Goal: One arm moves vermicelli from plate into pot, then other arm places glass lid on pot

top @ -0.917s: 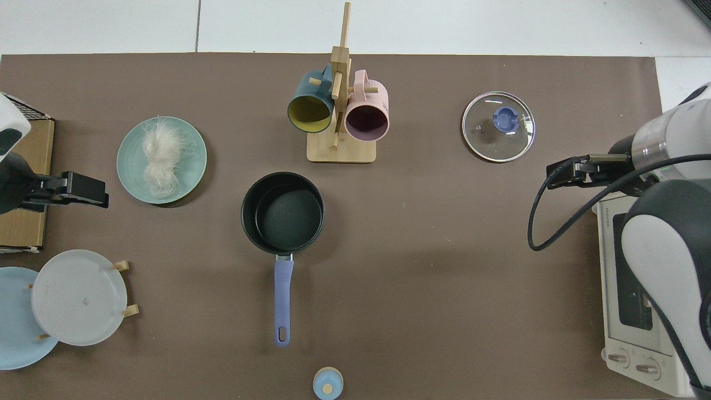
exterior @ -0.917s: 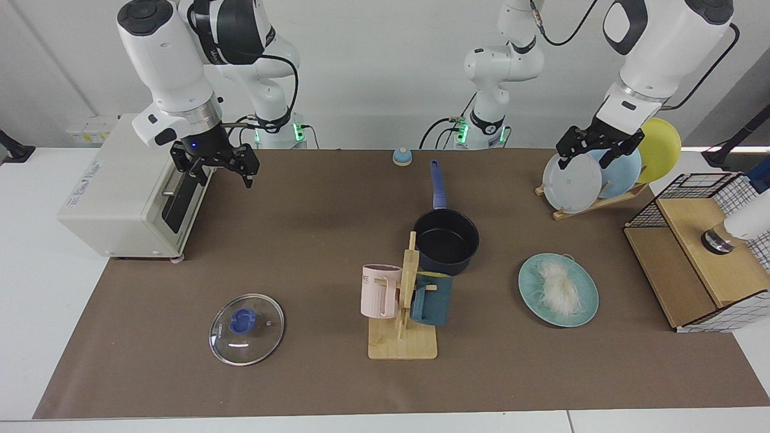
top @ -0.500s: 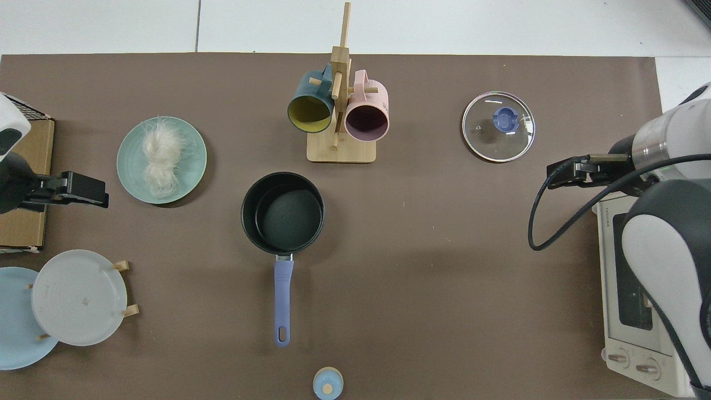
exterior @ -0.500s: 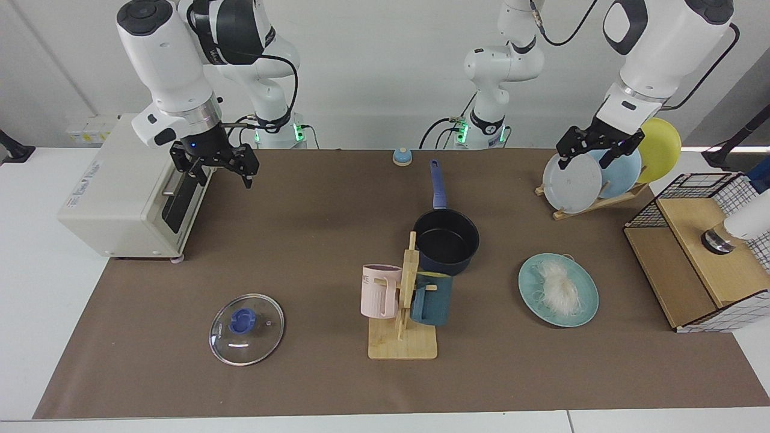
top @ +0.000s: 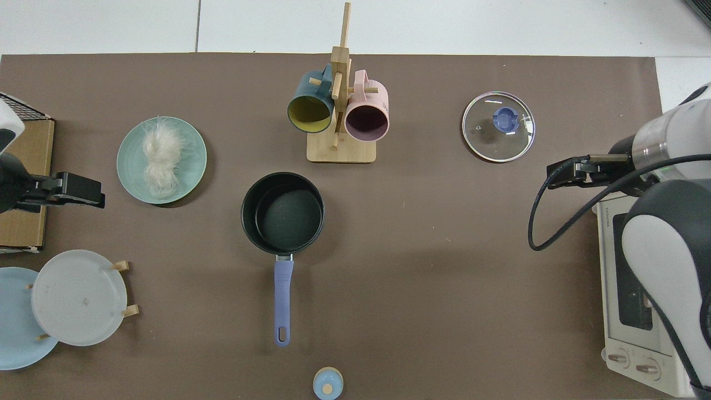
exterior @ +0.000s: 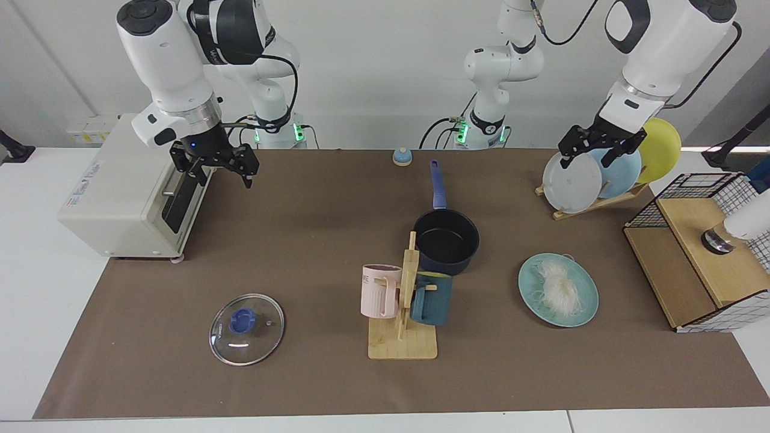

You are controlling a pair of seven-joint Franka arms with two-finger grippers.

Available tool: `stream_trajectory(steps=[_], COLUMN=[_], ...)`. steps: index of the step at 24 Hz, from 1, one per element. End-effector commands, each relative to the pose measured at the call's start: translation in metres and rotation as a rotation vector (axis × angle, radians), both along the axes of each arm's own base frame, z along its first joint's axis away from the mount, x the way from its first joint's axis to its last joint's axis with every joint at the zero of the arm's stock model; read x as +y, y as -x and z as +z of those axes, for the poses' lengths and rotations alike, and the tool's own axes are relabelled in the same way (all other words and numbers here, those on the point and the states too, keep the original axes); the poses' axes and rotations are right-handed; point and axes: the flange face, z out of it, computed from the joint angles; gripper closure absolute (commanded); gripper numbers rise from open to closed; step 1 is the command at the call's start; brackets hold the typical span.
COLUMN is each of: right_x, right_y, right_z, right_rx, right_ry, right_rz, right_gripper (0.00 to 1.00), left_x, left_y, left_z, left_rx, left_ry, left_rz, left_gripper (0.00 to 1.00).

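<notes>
A whitish bundle of vermicelli [exterior: 559, 287] [top: 161, 158] lies on the teal plate [exterior: 529, 282] [top: 191, 166]. The dark navy pot [exterior: 446, 237] [top: 289, 214] stands mid-table, black inside with nothing in it, its blue handle pointing toward the arm bases. The glass lid [exterior: 246, 329] [top: 498, 126] with its blue knob lies flat on the mat. My left gripper [exterior: 585, 161] [top: 83, 190] hangs open and holds nothing, in front of the plate rack and well above the table, behind the teal plate. My right gripper [exterior: 221, 174] [top: 558, 173] waits open beside the toaster oven, far behind the lid.
A wooden mug tree [exterior: 404, 337] with a pink mug [exterior: 380, 291] and a dark blue mug [exterior: 431, 299] stands just in front of the pot. A toaster oven [exterior: 120, 198], a plate rack [exterior: 592, 201] with white, light blue and yellow plates, and a wire-and-wood box [exterior: 701, 252] line the sides.
The left gripper has barely moved. The right gripper has barely moved. Nothing on the table has changed.
</notes>
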Motion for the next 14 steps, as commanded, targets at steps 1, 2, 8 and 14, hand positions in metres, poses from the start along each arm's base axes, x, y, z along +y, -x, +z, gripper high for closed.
stream_trajectory(steps=[1,2,8,14], right_x=[-0.006,-0.005,-0.022,-0.016], right_y=[0.003,0.003,-0.002,-0.061], right_z=[0.003,0.002,0.000,-0.022], right_rx=[-0.010,-0.008,-0.015,-0.019], right_ry=[-0.019,-0.019,-0.025,-0.027], right_rz=[0.026,0.028,0.004,-0.004], right_gripper=[0.00,0.00,0.01,0.01], left_x=[0.000,0.001,-0.002,-0.004], left_y=[0.003,0.001,-0.026,-0.067], left_z=[0.009,0.010,0.002,-0.049], left_rx=[-0.017,-0.022,-0.082,-0.113], left_ry=[-0.022,-0.024,-0.056,-0.048], left_rz=[-0.001,0.002,-0.012,-0.007], left_gripper=[0.00,0.00,0.00,0.00])
